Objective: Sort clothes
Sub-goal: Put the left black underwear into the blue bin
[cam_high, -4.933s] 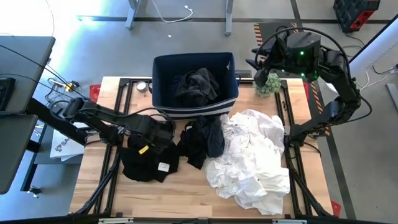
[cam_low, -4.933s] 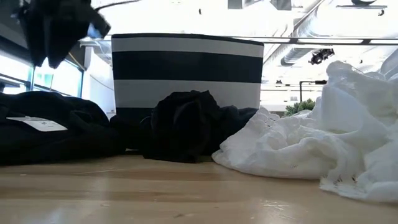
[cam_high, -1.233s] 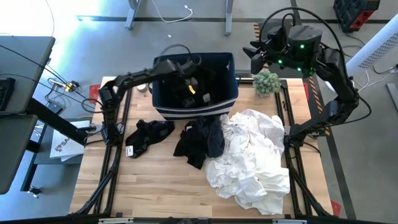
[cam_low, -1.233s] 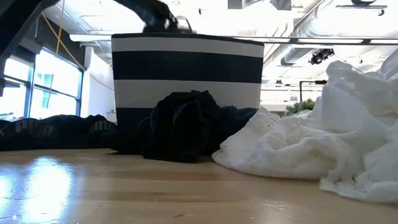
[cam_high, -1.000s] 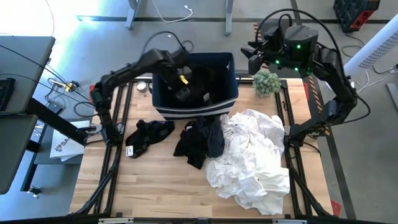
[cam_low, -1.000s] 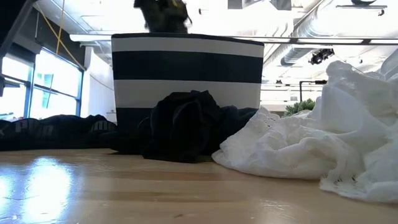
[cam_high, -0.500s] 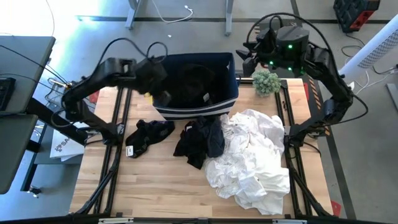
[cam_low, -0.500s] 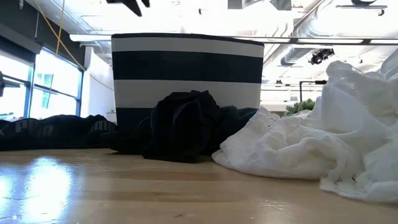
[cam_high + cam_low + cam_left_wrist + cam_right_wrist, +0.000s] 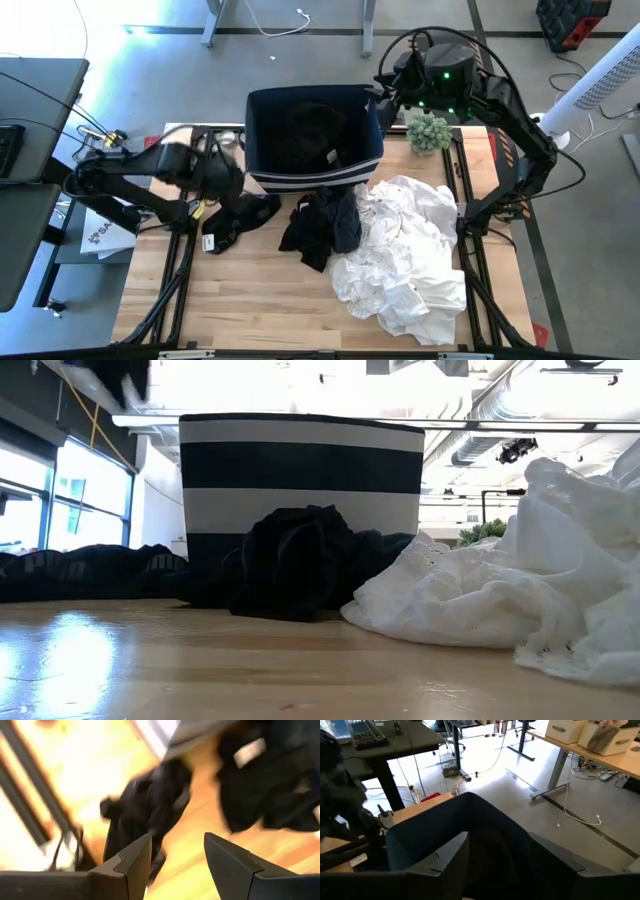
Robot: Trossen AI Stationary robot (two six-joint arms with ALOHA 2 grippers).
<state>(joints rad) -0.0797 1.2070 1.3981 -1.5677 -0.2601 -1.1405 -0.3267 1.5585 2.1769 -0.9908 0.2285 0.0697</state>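
The left hand [image 9: 175, 857], open and empty, has left the bin [image 9: 315, 135] at centre top; one black garment [image 9: 235, 218] is sorted. The right hand [image 9: 495, 865] waits open.

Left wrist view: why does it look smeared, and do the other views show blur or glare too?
Left wrist view: motion blur smears the black garment and table; only the left gripper is sharp. High view: the left arm is blurred. Low view: bright windows overexpose the background; glare on the table.
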